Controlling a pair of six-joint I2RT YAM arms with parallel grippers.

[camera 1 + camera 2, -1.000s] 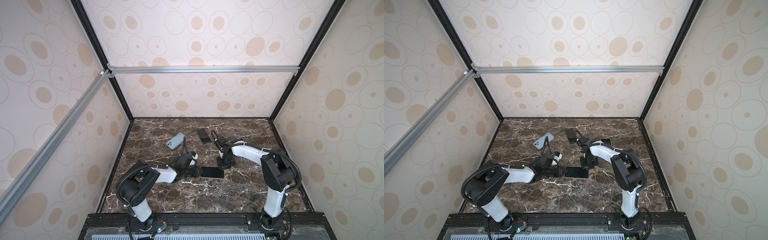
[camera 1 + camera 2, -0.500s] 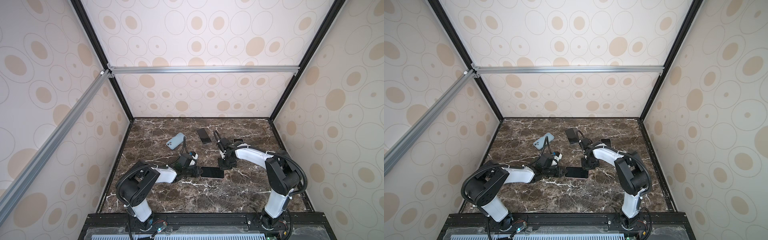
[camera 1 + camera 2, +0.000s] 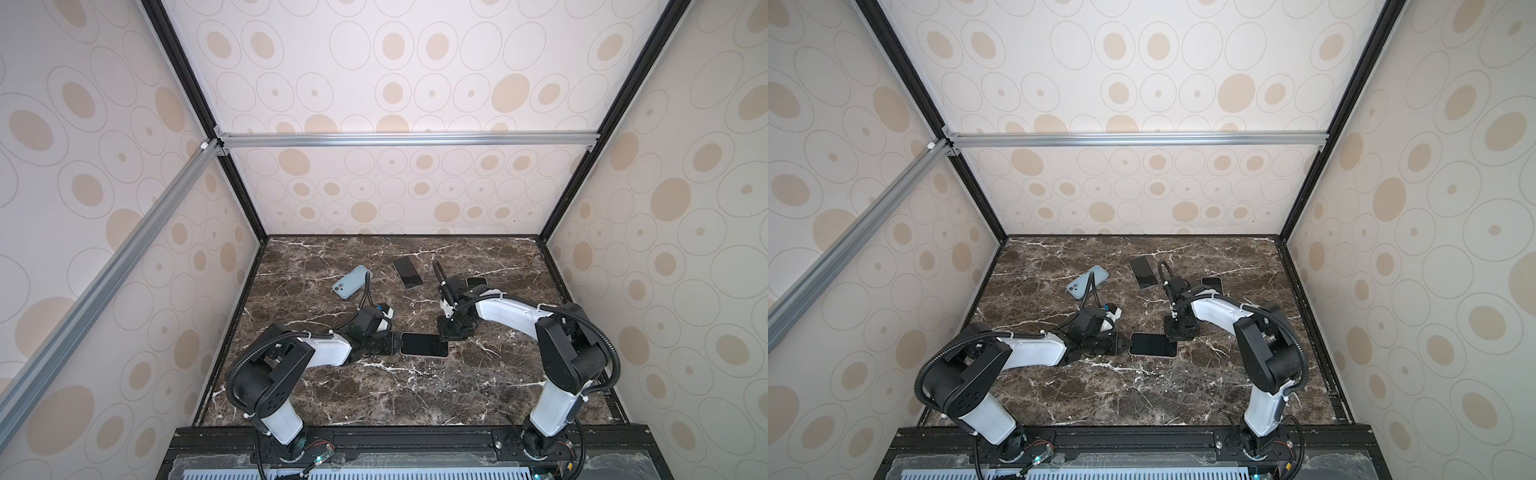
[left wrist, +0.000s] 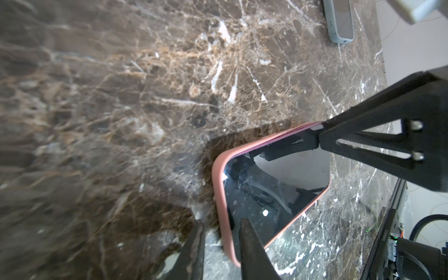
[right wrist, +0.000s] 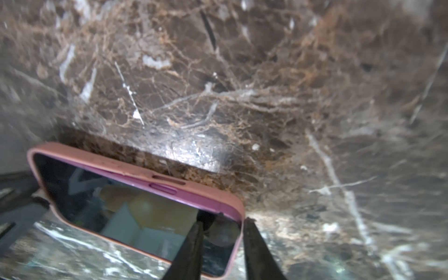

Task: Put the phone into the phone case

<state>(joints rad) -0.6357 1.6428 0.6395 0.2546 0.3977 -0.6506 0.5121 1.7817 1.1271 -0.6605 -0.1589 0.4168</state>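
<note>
Mid-worktop [image 3: 374,399]: one phone [image 3: 424,344] in its phone case [image 4: 219,184], flat, screen up. The pink rim is clear only in the wrist views; both top views show a dark slab.

Left gripper [image 4: 221,221] is part open, astride the left end. Right gripper [image 5: 225,217] is part open, astride the far right corner.

Farther back: blue handset [image 3: 351,282], black handset [image 3: 407,272], third handset [image 3: 476,280] half hidden behind the right arm. Four in all.

We see the left arm [image 3: 324,353] bent low, reaching out almost flat toward the middle. The left hand [image 3: 394,343] points sideways at the end of it. In the left wrist view its fingers [image 4: 252,249] sit a little apart, but we cannot tell if they squeeze. The right arm [image 3: 507,311] curves in from the right side. The right hand [image 3: 447,335] points down, and its fingers [image 5: 191,249] are spread apart. The two hands are near each other but not touching.
</note>
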